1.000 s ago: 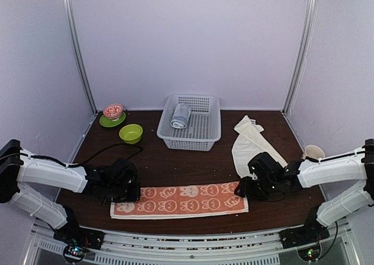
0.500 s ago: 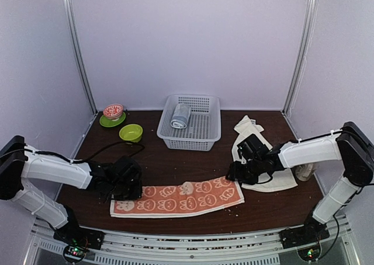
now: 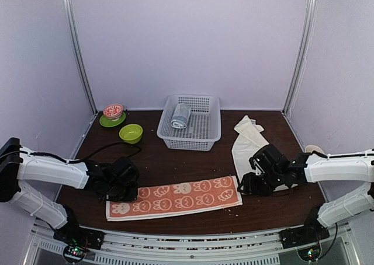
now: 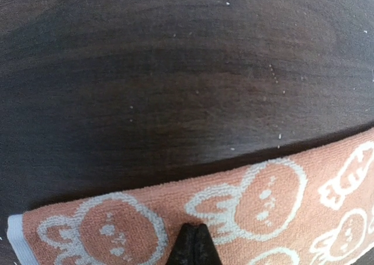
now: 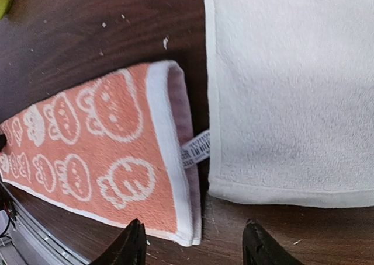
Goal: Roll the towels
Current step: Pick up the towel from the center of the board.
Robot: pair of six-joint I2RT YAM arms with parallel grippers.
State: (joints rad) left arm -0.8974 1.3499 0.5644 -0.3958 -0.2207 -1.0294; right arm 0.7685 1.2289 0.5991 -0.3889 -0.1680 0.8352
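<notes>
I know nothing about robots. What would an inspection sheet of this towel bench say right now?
Surface: dark wood table, pale crumbs scattered.
Job's things: orange towel flat, unrolled, along the near edge; cream towel loose at the right, unrolled.
Clutter: white basket holding a rolled grey-blue towel; green bowl; small red bowl on a green plate.
Fingers: left fingers shut, tips at the orange towel's left end; right fingers open, above its right end.
Cables: black cable along the left arm, looping above the table.
Surroundings: pale walls, metal posts.
</notes>
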